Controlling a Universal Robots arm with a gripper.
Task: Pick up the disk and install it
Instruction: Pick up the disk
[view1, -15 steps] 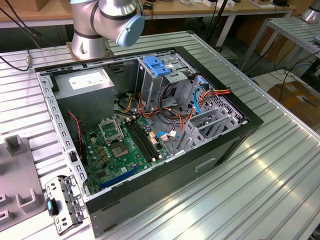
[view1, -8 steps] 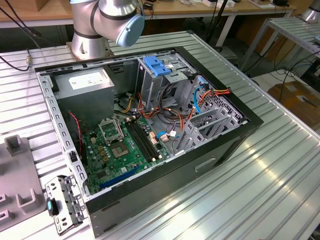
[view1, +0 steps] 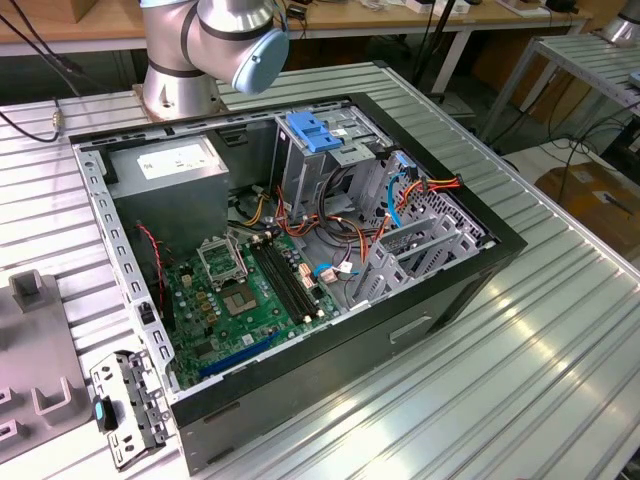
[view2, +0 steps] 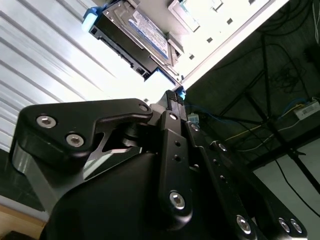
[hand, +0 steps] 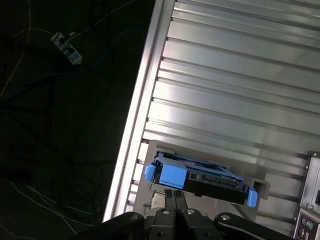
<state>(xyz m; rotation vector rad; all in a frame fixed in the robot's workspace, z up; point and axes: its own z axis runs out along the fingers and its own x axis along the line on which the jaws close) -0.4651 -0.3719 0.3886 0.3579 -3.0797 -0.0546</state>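
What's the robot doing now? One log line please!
stage: pick-up | gripper: close beside blue rail of disk | disk: on slatted metal table | computer case: open

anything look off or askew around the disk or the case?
Nothing stands out. The disk sits level in its holder near the table edge, blue rails at both ends, the gripper close by. The computer case lies open, with no visible damage.

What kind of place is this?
Probably a robotics lab: an open computer case lies on a ribbed aluminium table, a robot arm stands beside it, and workbenches with cables stand behind.
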